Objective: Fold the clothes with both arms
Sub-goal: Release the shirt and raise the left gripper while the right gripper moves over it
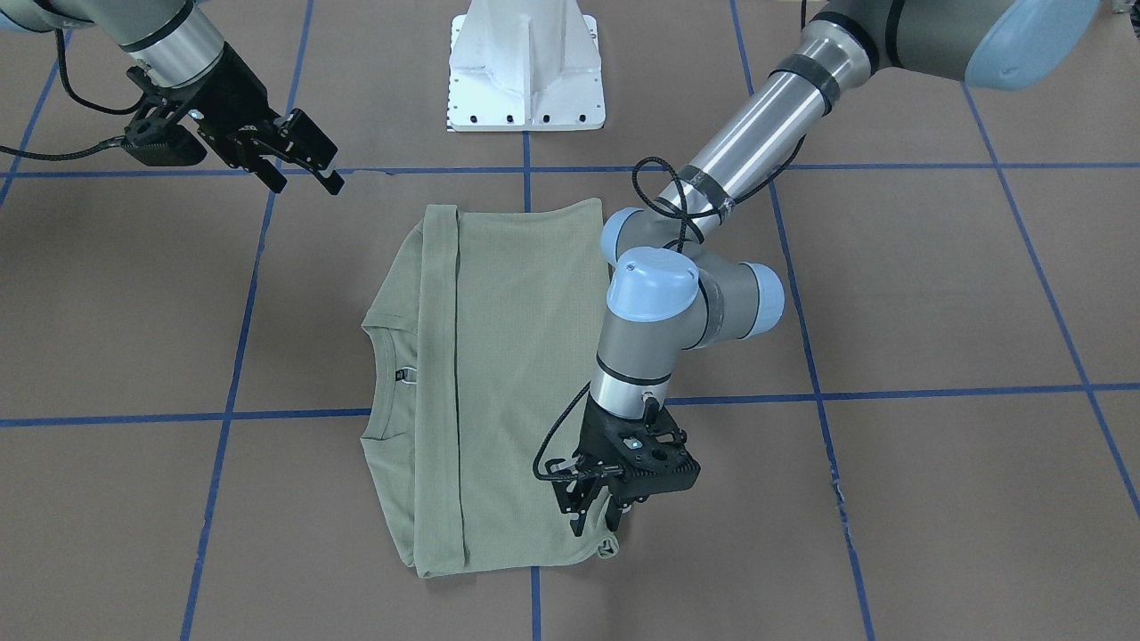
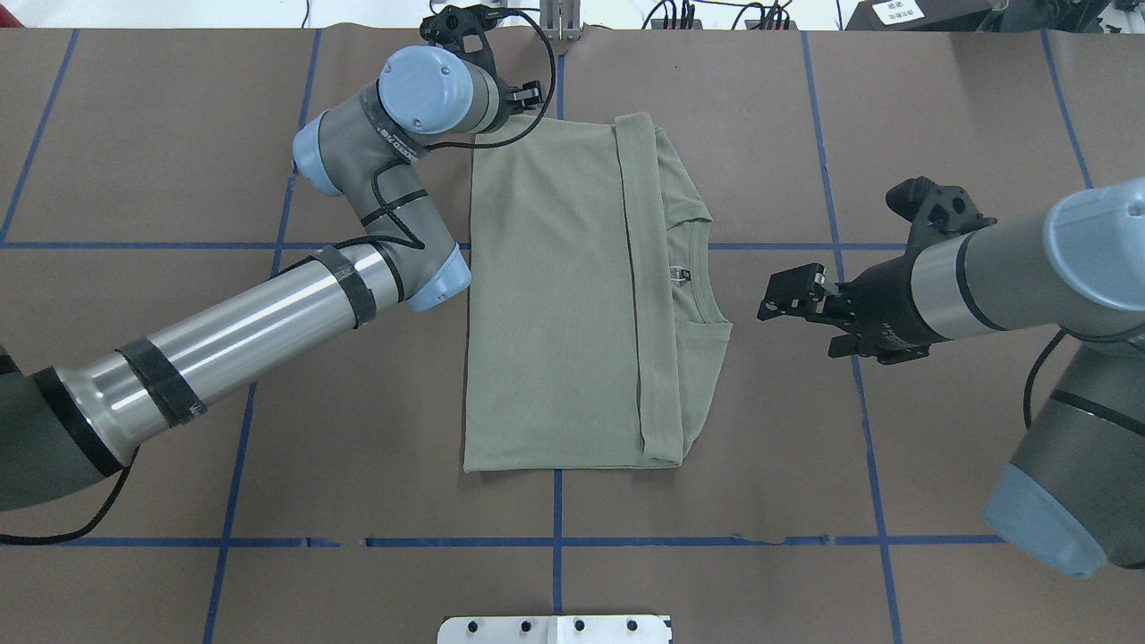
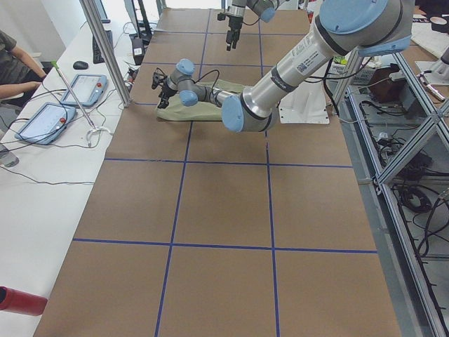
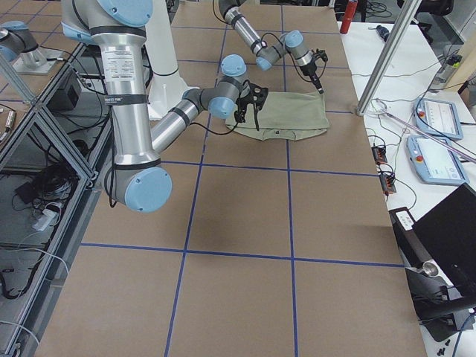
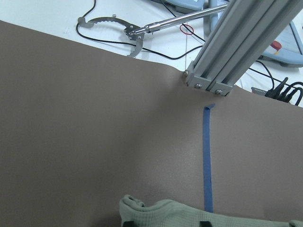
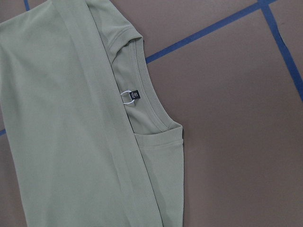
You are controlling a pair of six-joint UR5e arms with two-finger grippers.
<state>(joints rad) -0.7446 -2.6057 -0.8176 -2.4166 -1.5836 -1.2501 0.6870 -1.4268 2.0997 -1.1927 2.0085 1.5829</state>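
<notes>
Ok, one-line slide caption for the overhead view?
Left pincer at far corner of folded sage-green knit shirt; right pincer open beside collar.

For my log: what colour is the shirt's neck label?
Neck label: black, with a white loop; best in right wrist view.

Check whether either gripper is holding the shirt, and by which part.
Right gripper is open and empty. Left gripper has its fingers around the bunched hem corner of the shirt; they are opening, not clamped on it.
</notes>
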